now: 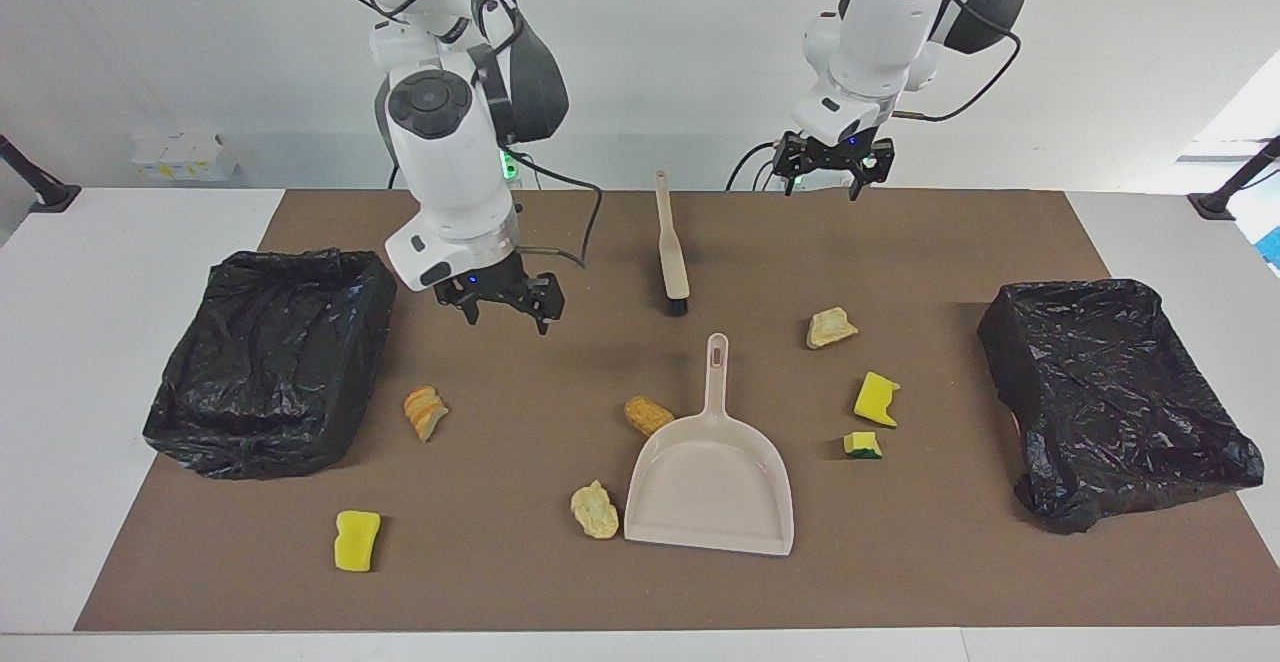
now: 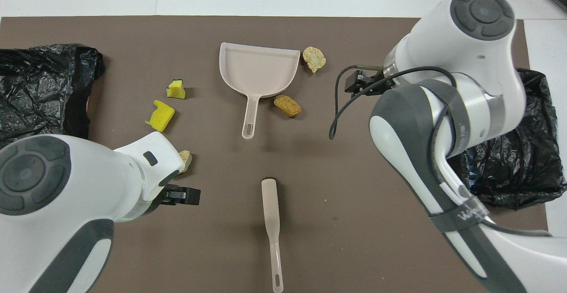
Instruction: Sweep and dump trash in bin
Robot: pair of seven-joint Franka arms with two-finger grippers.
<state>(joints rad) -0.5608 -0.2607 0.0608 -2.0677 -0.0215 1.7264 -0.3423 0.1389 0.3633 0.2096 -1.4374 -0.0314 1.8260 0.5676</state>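
Brown mat (image 1: 900,562) covers most of my white bench (image 1: 100,342). Beige dustpan (image 1: 710,487) lies flat mid-mat, handle twd me, open mouth away. Beige brush (image 1: 671,252) lies nearer to me than the pan, roughly in line w/ its handle, black bristles twd the handle tip, not touching. Small white boxes (image 1: 180,155) sit past the bench edge at my right arm's end. Black slanted post (image 1: 30,177) at each bench corner nearest me.

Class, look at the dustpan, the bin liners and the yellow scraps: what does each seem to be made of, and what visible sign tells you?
Dustpan: probably moulded plastic; smooth, matte beige, thin raised rim.
Bin liners: thin plastic film; black, glossy and crinkled.
Yellow scraps: apparently sponge foam; bright, matte, blocky, one green-backed.
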